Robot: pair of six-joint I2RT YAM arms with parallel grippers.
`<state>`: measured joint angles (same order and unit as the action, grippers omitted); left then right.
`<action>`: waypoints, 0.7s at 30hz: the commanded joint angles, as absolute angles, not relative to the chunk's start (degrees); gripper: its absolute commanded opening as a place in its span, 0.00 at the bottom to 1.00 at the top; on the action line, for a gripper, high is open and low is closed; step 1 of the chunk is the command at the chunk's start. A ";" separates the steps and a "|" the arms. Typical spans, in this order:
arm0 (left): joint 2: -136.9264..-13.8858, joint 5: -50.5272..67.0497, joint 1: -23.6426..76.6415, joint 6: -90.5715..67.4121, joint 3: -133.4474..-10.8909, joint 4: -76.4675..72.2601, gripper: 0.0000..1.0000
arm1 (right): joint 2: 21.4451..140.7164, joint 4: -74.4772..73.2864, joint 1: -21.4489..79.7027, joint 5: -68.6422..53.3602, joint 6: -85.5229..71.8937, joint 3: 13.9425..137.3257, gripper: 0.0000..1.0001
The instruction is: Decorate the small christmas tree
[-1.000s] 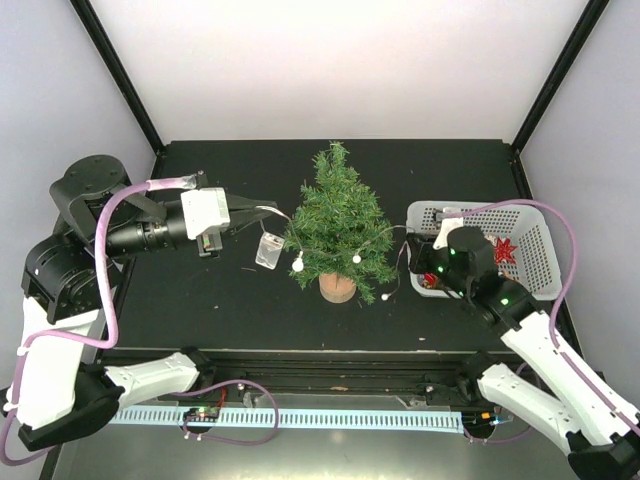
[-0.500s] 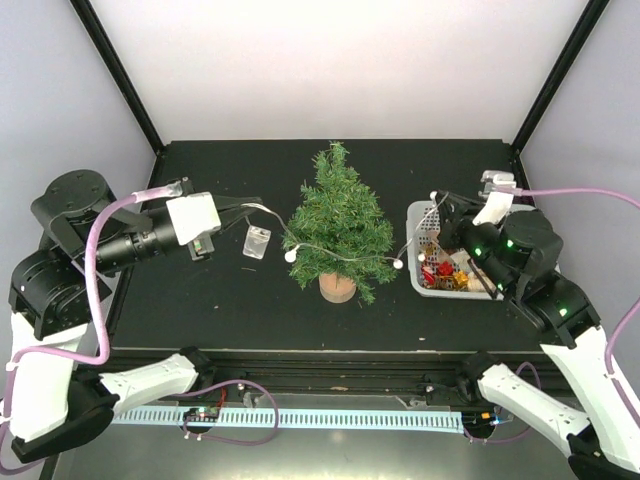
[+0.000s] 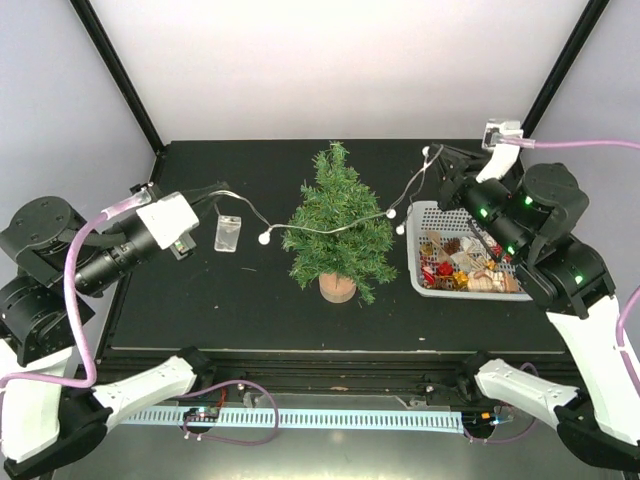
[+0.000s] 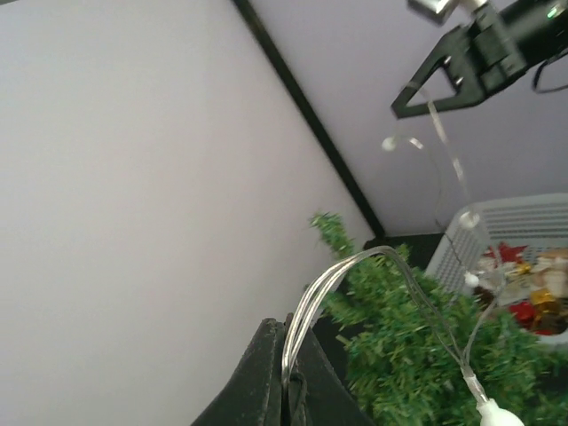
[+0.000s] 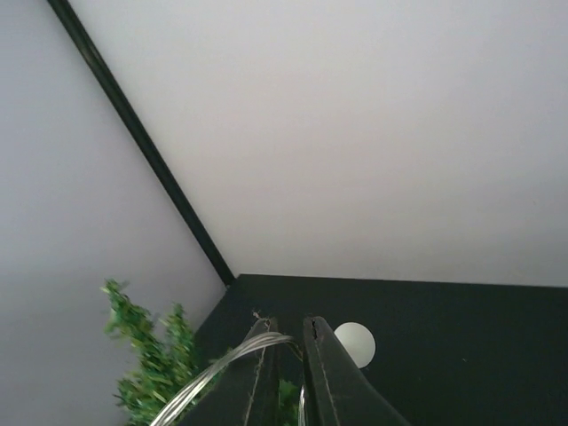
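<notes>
Left pincer point(image 3: 207, 196) and right pincer point(image 3: 441, 156) pinch the white-bulbed wire string point(image 3: 265, 237) I stretch sideways across the bristly green tree point(image 3: 336, 190), mid-frame.

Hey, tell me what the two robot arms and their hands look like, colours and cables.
Both arms have white lower links and black round joints. The left arm and right arm each carry a lilac cable and a white box near the wrist. Green lights glow on the right one. The left hand and right hand are slim and black.
</notes>
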<state>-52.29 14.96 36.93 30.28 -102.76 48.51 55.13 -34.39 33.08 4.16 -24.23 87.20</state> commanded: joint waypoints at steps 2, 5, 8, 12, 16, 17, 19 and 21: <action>-49.99 3.72 35.91 32.38 -99.22 43.70 0.01 | 59.16 -34.57 33.40 -1.04 -23.24 93.13 0.12; -49.04 -0.76 35.49 33.30 -97.59 41.69 0.02 | 61.37 -34.48 33.40 -2.01 -23.11 95.35 0.12; -48.72 -4.61 35.11 34.60 -97.30 39.89 0.01 | 64.13 -35.17 33.40 -4.17 -23.11 99.02 0.12; -48.52 -8.17 34.53 35.62 -97.96 37.71 0.02 | 67.89 -36.34 33.44 -6.80 -23.28 104.92 0.12; -48.36 -9.71 34.04 35.95 -98.22 37.07 0.02 | 71.44 -37.54 33.56 -8.62 -23.57 110.29 0.12; -48.22 -9.83 33.85 36.02 -98.07 37.02 0.01 | 72.24 -37.87 33.68 -9.03 -23.63 111.51 0.12; -47.72 -9.93 33.69 36.11 -97.64 36.96 0.01 | 73.28 -38.35 33.87 -9.61 -23.79 113.40 0.12; -47.36 -10.37 33.45 36.28 -97.22 36.72 0.02 | 74.11 -38.50 34.25 -9.89 -23.83 114.57 0.12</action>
